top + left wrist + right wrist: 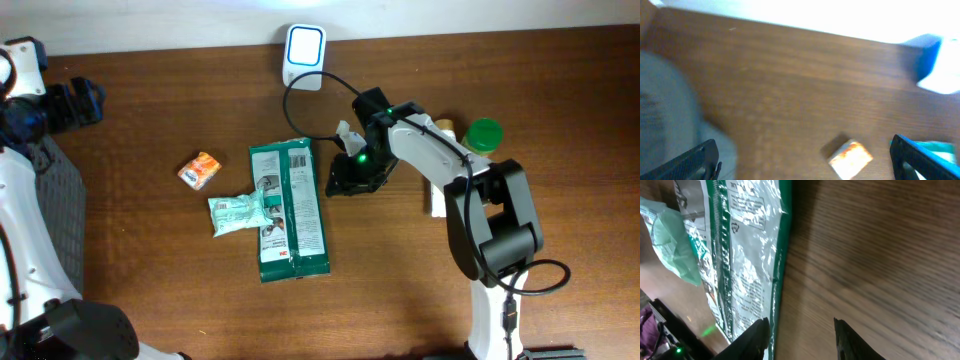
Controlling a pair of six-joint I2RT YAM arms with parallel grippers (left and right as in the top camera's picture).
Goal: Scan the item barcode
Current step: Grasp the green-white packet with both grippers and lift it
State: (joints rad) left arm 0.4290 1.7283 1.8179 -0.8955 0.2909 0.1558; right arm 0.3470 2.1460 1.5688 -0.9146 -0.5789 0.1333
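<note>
A long green-and-white packet [290, 208] lies flat mid-table, and its silvery printed side fills the left of the right wrist view [747, 245]. My right gripper [342, 178] hovers low at the packet's right edge. It is partly closed, with bare wood between its fingers and the left fingertip [757, 337] beside the packet's green border. My left gripper [72, 104] is at the far left, wide open [805, 162], high above a small orange packet [850, 159]. A white-and-blue scanner unit [303, 52] stands at the back edge.
A pale green pouch [238, 212] overlaps the big packet's left side. The orange packet [200, 170] lies left of it. A black cable [300, 105] loops from the right gripper back along the right arm. A green-capped bottle [484, 134] sits at the right. A green light [360, 157] glows on the right wrist.
</note>
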